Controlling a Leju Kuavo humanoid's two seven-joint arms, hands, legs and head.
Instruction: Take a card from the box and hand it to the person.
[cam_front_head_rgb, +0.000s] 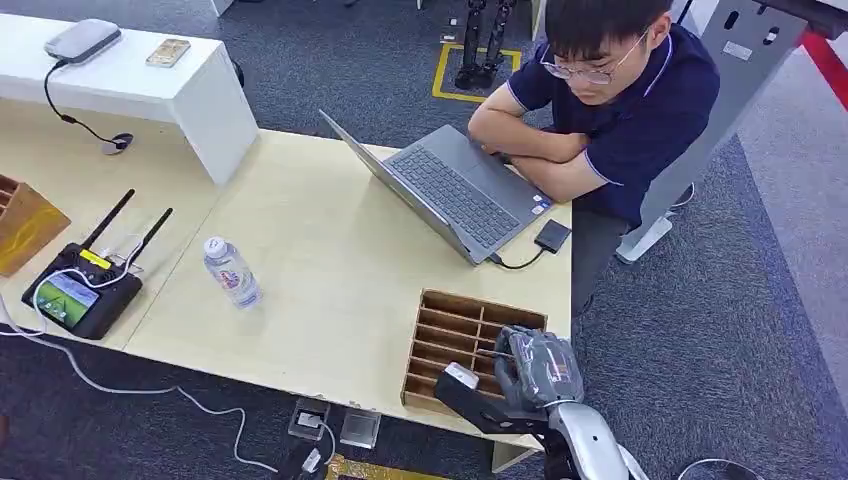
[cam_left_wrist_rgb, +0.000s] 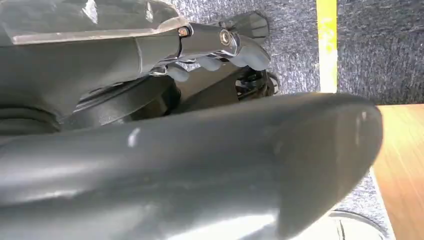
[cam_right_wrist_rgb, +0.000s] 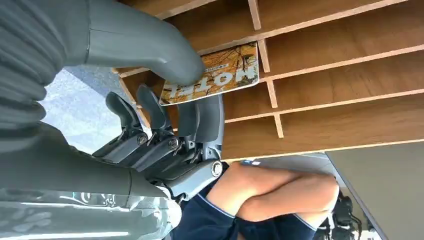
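A wooden slotted box (cam_front_head_rgb: 455, 338) sits at the table's near right corner, and its dividers (cam_right_wrist_rgb: 320, 75) show close up in the right wrist view. My right hand (cam_front_head_rgb: 535, 368) hovers over the box's right end. Its thumb and fingers (cam_right_wrist_rgb: 192, 120) pinch a hotel card (cam_right_wrist_rgb: 217, 75) with an autumn-leaf print, the card lying just over a slot. A person (cam_front_head_rgb: 610, 95) in a dark polo sits at the far side with arms folded (cam_right_wrist_rgb: 280, 192). My left hand (cam_left_wrist_rgb: 220, 47) hangs over the carpet with its fingers curled and nothing in them.
An open grey laptop (cam_front_head_rgb: 450, 190) and a small black drive (cam_front_head_rgb: 552, 235) lie before the person. A water bottle (cam_front_head_rgb: 231, 271) stands mid-table. A black device with antennas (cam_front_head_rgb: 85, 290), a second wooden box (cam_front_head_rgb: 25, 225) and a white shelf (cam_front_head_rgb: 130, 75) occupy the left.
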